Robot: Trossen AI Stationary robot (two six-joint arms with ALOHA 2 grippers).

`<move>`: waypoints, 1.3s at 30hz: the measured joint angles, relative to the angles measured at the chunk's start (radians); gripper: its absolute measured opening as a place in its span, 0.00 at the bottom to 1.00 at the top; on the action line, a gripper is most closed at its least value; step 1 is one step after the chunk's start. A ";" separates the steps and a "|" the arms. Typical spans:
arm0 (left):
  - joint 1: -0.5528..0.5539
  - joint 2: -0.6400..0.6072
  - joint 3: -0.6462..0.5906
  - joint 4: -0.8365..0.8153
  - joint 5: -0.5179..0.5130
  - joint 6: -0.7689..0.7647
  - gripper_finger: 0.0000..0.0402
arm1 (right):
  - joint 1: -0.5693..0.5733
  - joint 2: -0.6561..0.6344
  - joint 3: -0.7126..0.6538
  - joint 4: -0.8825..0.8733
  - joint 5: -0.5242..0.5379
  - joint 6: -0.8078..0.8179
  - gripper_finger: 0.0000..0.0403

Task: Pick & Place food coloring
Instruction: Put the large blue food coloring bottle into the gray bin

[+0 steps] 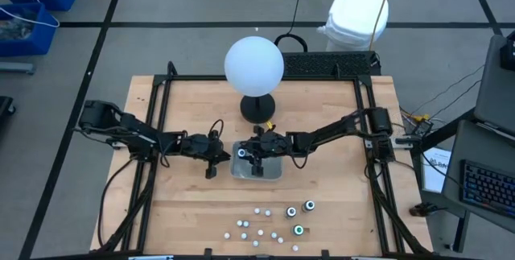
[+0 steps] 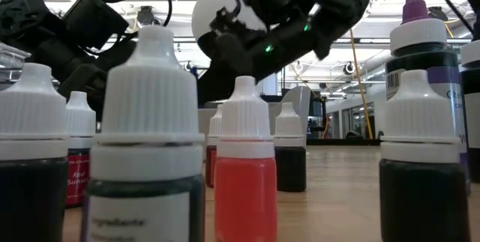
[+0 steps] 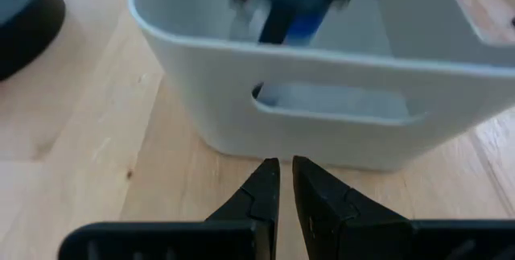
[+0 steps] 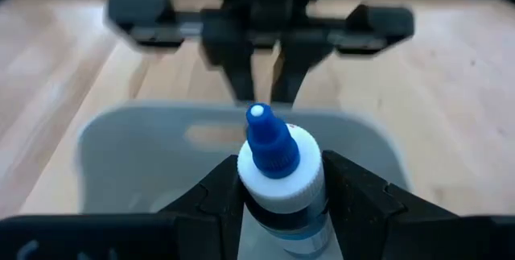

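I have the right gripper (image 4: 282,183) over the grey tray (image 1: 274,171), its fingers clamped on the white collar of a blue-tipped bottle (image 4: 278,163). The bottle stands upright between the fingers, inside the tray walls.

My judgement on doing this step well: lower until the bottle's base is on the tray floor, then part the fingers only a little so the bottle is not dragged over. Lift straight up afterwards. It is a narrow, top-heavy thing and will likely tip if nudged sideways.

The left gripper (image 3: 285,181) sits just beside the tray's outer wall, fingers nearly together with nothing between them. I would leave it parked; it is close to the wall and a bump could shift the tray.

Count, from overhead: one tray, one white globe (image 1: 253,63) behind it. One bottle in hand. The loose bottles (image 1: 273,226) wait in a cluster near the table's front edge: three dark ones with ringed tops, and roughly ten small white ones, too tiny to count surely.
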 joint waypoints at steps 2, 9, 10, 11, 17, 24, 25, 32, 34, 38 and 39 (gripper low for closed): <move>0.000 0.000 0.000 0.007 0.001 0.001 0.10 | -0.008 0.018 0.002 0.023 0.000 0.013 0.34; 0.000 0.000 0.000 0.018 0.001 0.004 0.10 | -0.021 0.038 0.005 0.033 -0.001 0.039 0.34; 0.000 0.000 0.000 0.018 0.001 0.003 0.10 | -0.021 0.039 0.005 0.034 -0.001 0.036 0.34; 0.000 0.000 0.000 0.018 0.001 0.004 0.10 | -0.021 0.039 0.005 0.034 -0.001 0.033 0.35; 0.000 0.000 0.000 0.034 0.002 0.003 0.10 | -0.021 0.042 0.005 0.027 0.001 0.039 0.44; 0.000 0.000 0.000 0.051 0.004 0.002 0.10 | -0.020 0.047 0.001 0.011 -0.003 0.051 0.51; 0.000 0.000 0.000 0.051 0.004 0.002 0.10 | -0.016 0.047 0.001 0.009 -0.005 0.049 0.51; 0.000 0.000 0.000 0.051 0.002 0.047 0.10 | 0.036 0.047 0.001 0.013 0.101 -0.046 0.52; 0.000 0.000 0.000 0.051 0.000 0.057 0.10 | 0.065 0.047 0.001 0.012 0.169 -0.101 0.52; 0.000 0.000 0.000 0.050 0.000 0.057 0.10 | 0.108 0.044 0.001 0.015 0.255 -0.151 0.52; 0.000 0.000 0.000 0.050 0.000 0.057 0.10 | 0.113 0.041 0.001 0.013 0.256 -0.152 0.52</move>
